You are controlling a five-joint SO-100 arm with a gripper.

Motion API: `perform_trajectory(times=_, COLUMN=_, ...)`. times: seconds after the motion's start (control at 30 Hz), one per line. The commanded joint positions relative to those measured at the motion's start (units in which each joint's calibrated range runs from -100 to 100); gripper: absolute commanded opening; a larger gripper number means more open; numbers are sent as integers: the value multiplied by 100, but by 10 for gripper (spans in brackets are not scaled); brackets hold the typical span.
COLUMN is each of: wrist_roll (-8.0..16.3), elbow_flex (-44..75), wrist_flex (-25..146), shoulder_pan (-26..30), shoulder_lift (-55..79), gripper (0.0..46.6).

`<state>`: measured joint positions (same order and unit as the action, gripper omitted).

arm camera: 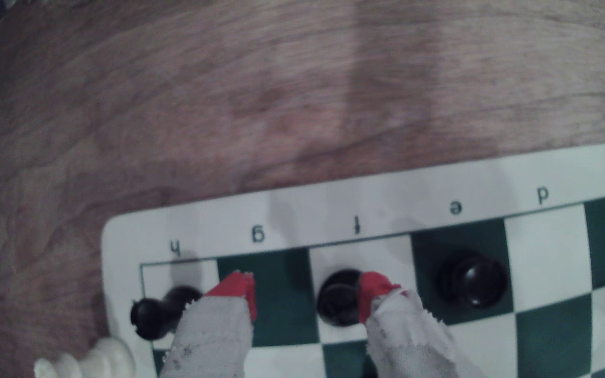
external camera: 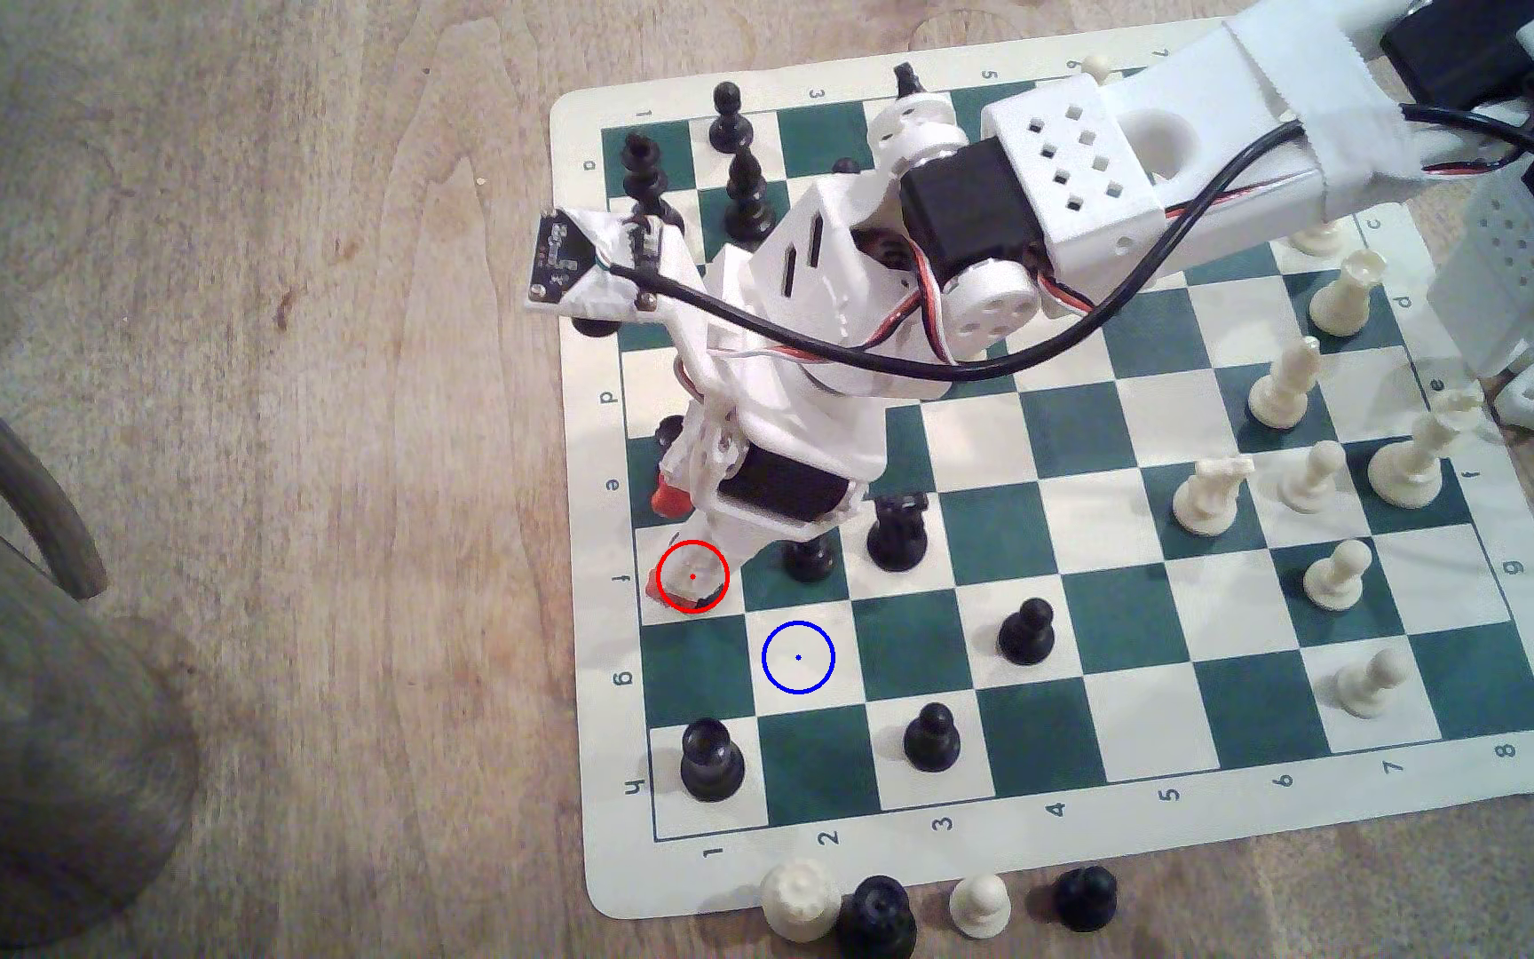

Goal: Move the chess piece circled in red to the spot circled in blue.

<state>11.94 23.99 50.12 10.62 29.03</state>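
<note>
Wrist view: the red-tipped fingers (arm camera: 372, 290) are standing spread apart, and the gripper (arm camera: 306, 296) is bracketing the bishop (arm camera: 337, 303) without clamping it. One fingertip is sitting right against the bishop's side; the other is hanging well off it, over the green g-file square. The bishop is standing upright on the cream square of the f file, at the board's (arm camera: 199, 225) edge row. A second dark piece (arm camera: 474, 281) is sitting on the neighbouring green e square, and a rook (arm camera: 155, 320) is occupying the cream corner.

In the exterior view the gripper (external camera: 676, 544) is reaching down over the red ring (external camera: 692, 576), hiding most of the bishop there. The blue ring (external camera: 798, 657) is marking the spot, a bare cream square diagonally next to it, toward the exterior view's right. A black pawn (external camera: 1026, 632) is standing farther to the right of the spot.
</note>
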Motion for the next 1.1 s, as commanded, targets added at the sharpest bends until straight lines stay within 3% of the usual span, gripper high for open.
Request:
perform_trajectory(times=0.0, wrist_roll=29, elbow_flex=30, wrist_flex=-98, shoulder_pan=-57, shoulder_lift=-127, gripper=156)
perform_trajectory(times=0.53, wrist_roll=34, elbow_flex=-196, wrist_flex=-245, shoulder_pan=-65, shoulder_lift=-76, gripper=147)
perform_trajectory(times=0.67, wrist_roll=39, elbow_flex=-215, wrist_flex=-311, shoulder_pan=-65, shoulder_lift=-51, gripper=125)
perform_trajectory(times=0.77, wrist_roll=49, elbow_flex=-215, wrist_flex=-385, shoulder_pan=-49, shoulder_lift=-42, gripper=46)
perform_trajectory(times=0.87, wrist_roll=59, elbow_flex=-215, wrist_flex=-426, shoulder_pan=-57, shoulder_lift=-42, gripper=5)
perform_trajectory(times=1.07, wrist_roll=59, elbow_flex=-260, wrist_flex=-426, shoulder_pan=-41, shoulder_lift=-51, gripper=2)
